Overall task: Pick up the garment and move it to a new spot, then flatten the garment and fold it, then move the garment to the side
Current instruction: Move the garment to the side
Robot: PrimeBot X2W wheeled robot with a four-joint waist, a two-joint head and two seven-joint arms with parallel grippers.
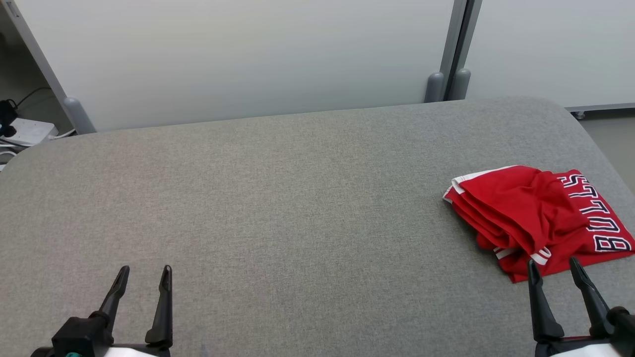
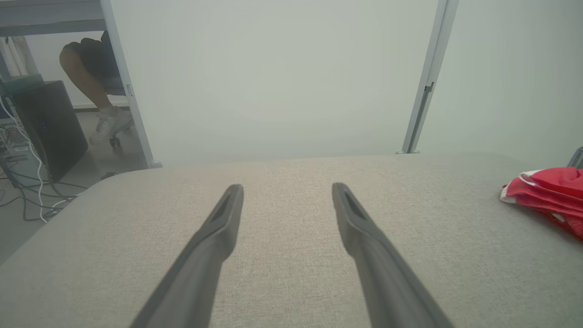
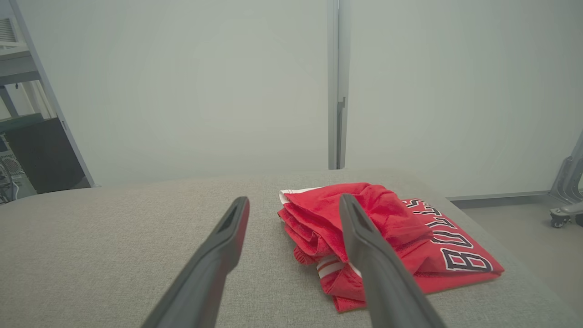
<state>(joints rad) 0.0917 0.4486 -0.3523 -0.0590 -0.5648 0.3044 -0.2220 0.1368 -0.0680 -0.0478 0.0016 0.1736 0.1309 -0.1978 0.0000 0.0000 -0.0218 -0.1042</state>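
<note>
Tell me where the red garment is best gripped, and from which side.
Probably the near, loose edge with the white-striped trim, approached from the robot's side by the open right gripper. There the layers of the garment bunch up off the table, giving the fingers something to pinch; the lettered part lies flat.

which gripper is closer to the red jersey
Right. The right gripper is open at the near edge of the red jersey; the left gripper is open, far off to its left.

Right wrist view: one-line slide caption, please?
Open right tool poised just short of the bunched red garment on the grey padded table.
</note>
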